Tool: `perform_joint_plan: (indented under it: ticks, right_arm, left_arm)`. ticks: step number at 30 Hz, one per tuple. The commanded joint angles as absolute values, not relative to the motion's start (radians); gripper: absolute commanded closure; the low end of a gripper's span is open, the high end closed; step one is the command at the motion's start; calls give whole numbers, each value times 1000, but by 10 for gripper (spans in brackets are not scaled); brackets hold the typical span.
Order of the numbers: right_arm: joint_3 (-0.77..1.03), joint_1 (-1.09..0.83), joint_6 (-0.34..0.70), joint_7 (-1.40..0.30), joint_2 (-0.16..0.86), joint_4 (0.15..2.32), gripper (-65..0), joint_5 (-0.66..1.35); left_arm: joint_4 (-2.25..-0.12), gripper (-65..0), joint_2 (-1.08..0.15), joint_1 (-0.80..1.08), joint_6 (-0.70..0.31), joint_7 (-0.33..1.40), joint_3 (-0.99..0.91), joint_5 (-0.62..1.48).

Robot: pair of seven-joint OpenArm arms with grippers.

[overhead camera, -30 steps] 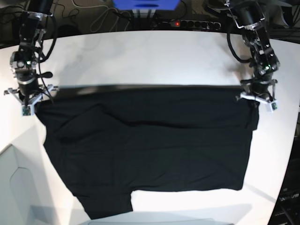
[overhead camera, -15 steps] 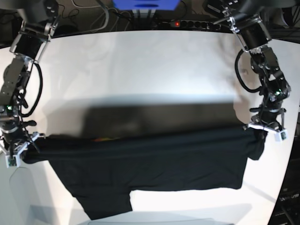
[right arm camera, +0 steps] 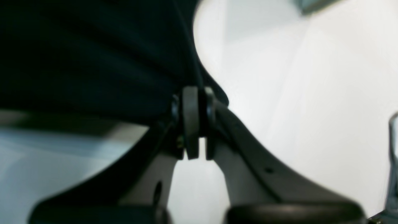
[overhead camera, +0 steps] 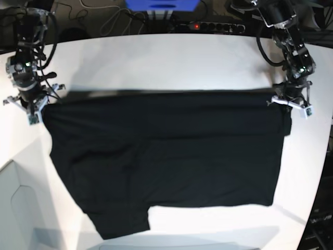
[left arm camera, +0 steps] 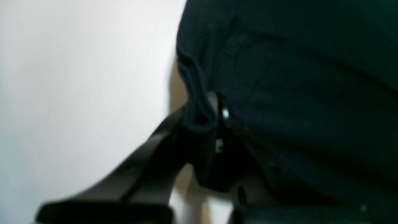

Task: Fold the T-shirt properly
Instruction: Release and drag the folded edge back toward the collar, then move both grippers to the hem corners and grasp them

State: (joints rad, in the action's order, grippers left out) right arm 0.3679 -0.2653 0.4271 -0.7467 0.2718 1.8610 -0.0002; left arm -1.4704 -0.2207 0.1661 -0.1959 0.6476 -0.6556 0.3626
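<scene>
While both arms are holding the top edge taut, the scene is reading as follows:

Table (overhead camera: 171, 60): white top, carrying everything; its bare part is showing beyond the cloth and along both sides.

T-shirt (overhead camera: 166, 156): black cloth, its top part held up off the table by both grippers, only the lower part lying on it, the plain side facing up. Its top edge is running straight from one gripper to the other. One sleeve is sticking out at the lower edge, on the base view's left.

Power strip (overhead camera: 210, 26): sitting behind the table's far edge, a red light glowing on it.

Left gripper (overhead camera: 290, 102): sitting at the cloth's top corner on the base view's right. In the left wrist view (left arm camera: 205, 124) a rolled hem is bunching between the fingers, so the jaws are clamping on the T-shirt; that view is blurred, so the pad contact itself is probably there but not crisp.

Right gripper (overhead camera: 34, 108): sitting at the opposite top corner. In the right wrist view (right arm camera: 195, 102) the two pads are pressing nearly together, with a thin fold of the black cloth pinched between them.
</scene>
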Motion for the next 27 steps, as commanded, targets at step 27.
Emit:
perform_joint_plan:
  ticks: [27]
  right_arm:
    - [501,-631,424,-731,274,1885,0,1]
  left_arm:
    - [-1730,0,-130,536,-196,627,-688,363]
